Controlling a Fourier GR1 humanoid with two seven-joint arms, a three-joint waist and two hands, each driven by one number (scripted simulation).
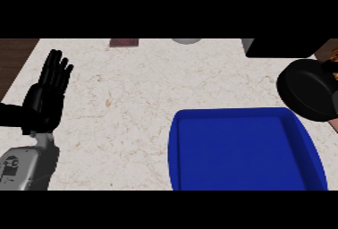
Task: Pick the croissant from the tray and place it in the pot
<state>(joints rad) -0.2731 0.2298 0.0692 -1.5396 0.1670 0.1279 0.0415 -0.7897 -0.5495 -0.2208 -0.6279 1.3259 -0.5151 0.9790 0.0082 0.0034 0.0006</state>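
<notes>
Croissant (329, 66) shows only as a brown sliver at the right edge, just above the black pot (305, 91); long axis unreadable. Blue tray (179, 147) sits lower right. Left hand (45, 96) rests at left, fingers straight and up; right hand (335, 75) grip can't be made out.

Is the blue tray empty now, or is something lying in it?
Empty: the blue tray shows only its bare blue floor; no croissant lies in it.

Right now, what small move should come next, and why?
Probably lowering and releasing over the round black pot. The blue rectangular tray holds nothing, and a brown shape, perhaps the croissant, shows by the pot's right rim, mostly cut off. The left robot hand rests open at the left.
</notes>
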